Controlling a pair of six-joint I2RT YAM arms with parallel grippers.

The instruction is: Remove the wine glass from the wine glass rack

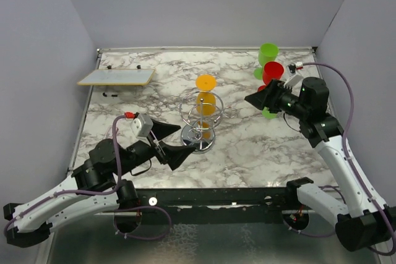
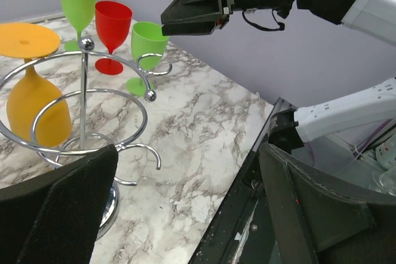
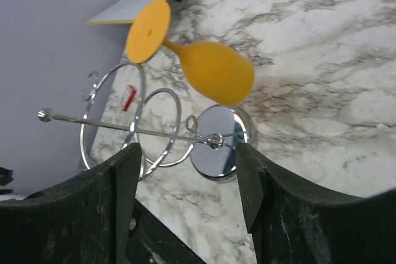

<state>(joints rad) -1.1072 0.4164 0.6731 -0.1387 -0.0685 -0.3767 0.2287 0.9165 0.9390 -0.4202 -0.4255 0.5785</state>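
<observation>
Grey walls close in a white marble counter (image 1: 247,153) veined in grey, with a black rail along its near edge. About the middle of it stands the rack (image 1: 197,139): a shiny chrome stand with a round mirror-like base, a thin ball-topped post and curling wire loops. From the loops on its far side hangs the wine glass (image 1: 206,103), opaque orange and upside down, its flat round foot uppermost and its bowl hanging clear above the marble. From the left wrist view, the foot seems to rest on the largest loop, though the contact is hard to make out.

Our left gripper (image 1: 185,139) is held high at the rack's near-left side with its jaws spread wide, holding nothing; the base lies well below the fingers. Our right gripper (image 1: 255,95) hangs to the right of the rack, well apart from it, its jaws also spread and empty, facing the glass.

Near the far right corner stand two green glasses (image 1: 268,54) and a red glass (image 1: 273,72), close behind the right arm. A flat board (image 1: 116,76) sits at the far left corner. Bare marble lies between the rack and the right edge, and from the rack to the far edge.
</observation>
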